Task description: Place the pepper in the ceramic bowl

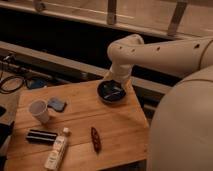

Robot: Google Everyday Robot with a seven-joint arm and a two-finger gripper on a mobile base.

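Status: task not begun, as far as the view shows.

Pepper [95, 139] lies flat on the counter [120, 125] near the front edge, beside the bottle [56, 150] but apart from it. Bowl [111, 91] stands toward the far edge, well apart from the pepper, with bare wood between them. Pale marks show inside the bowl; no pepper is in it.

My arm [125, 52] comes in from the right and bends down at the far side of the bowl. My jaws are at its lower end, high over the bowl's far side and nowhere near the pepper. I cannot tell whether they are spread or pressed together. Since the pepper is on the wood, I judge they hold nothing of the task.

Other items: cup [39, 111] at the left and a black bar [41, 136] in front of it.

Outstanding: everything. I have to bring the jaws across to the pepper, pinch it across its narrow body, lift it, carry it over the bowl and let go. The pepper is slender and low, so I judge the grasp must come down close to the wood.
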